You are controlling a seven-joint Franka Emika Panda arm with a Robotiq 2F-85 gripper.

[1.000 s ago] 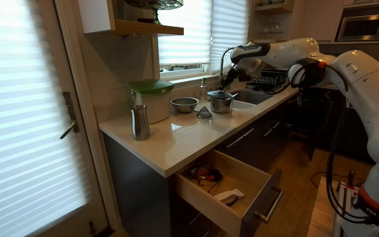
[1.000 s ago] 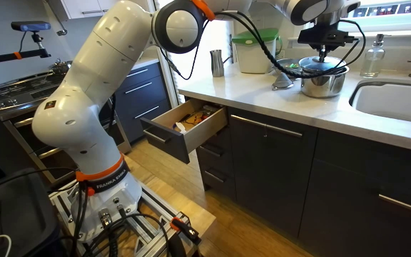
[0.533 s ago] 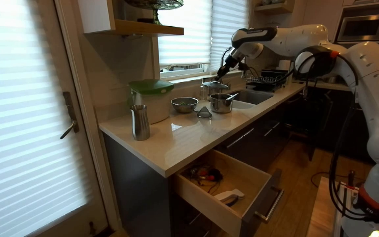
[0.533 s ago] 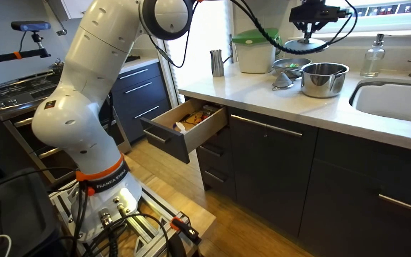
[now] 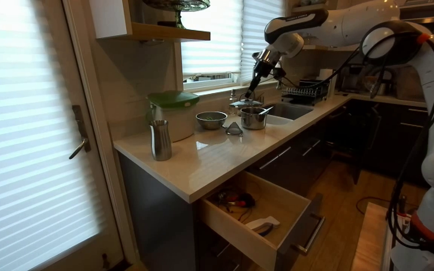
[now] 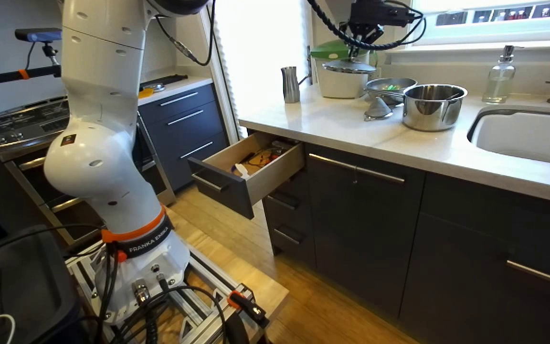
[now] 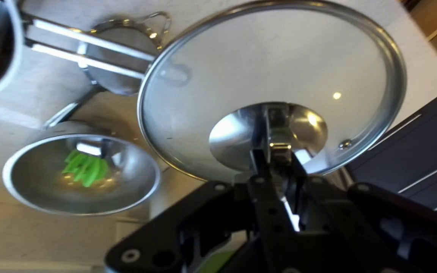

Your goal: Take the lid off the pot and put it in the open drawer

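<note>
The arm point(image 6: 103, 157) is mounted apart from the desk point(image 5: 202, 162), out beyond its front edge, and is bent at the elbow point(image 5: 377, 45). Its upper length is stretched across that edge. The wrist point(image 5: 269, 56) is tipped downward; the pincer point(image 7: 276, 151) is held above the desk, its two fingers point(image 7: 258, 170) pinched close together in a grasp.

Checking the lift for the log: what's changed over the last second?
The lid was on the pot; now it hangs from the hand, gripped by its knob, off the pot. Hand and lid rose and shifted away from the sink toward the bin. The hand was already at the knob. Pot, bowl, strainer and open drawer haven't visibly moved.
</note>
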